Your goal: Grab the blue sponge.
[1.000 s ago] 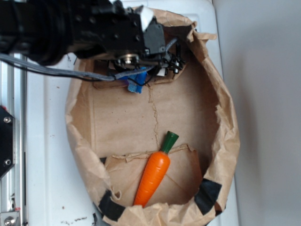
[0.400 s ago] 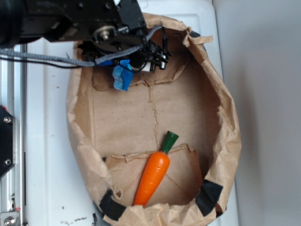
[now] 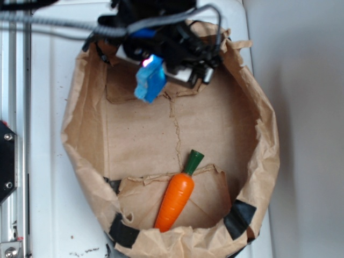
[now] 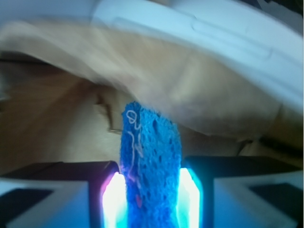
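The blue sponge (image 3: 150, 81), pinched by the jaws, has been raised higher than before; one sponge and one carrot (image 3: 176, 198) are counted.

A robot test bench, lab-like: a white worktop (image 3: 54, 161) carries a taped brown paper bag (image 3: 263, 161) with a toy carrot (image 3: 174, 201) inside at 6 o'clock; a metal rail (image 3: 13, 107) with bolts runs along 9 o'clock, cables (image 3: 54, 24) at 11.
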`<state>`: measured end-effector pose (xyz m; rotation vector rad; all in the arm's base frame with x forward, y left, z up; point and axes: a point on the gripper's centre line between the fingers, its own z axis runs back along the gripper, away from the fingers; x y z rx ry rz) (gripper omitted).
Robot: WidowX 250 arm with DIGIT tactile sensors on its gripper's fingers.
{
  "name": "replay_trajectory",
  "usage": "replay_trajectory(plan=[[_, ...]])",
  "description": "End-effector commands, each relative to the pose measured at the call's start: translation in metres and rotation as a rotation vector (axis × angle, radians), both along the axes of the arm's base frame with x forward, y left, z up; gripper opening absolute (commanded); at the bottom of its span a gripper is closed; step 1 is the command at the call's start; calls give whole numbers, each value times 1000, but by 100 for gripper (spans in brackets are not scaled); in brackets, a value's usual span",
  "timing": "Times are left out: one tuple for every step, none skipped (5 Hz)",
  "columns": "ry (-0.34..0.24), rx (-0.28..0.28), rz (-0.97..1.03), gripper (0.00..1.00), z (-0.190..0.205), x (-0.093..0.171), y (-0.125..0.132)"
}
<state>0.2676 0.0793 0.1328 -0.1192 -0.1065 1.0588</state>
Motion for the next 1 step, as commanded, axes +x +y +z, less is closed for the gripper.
replay_trajectory(plan=[[112,-25,-449,0,14,-5,-16]])
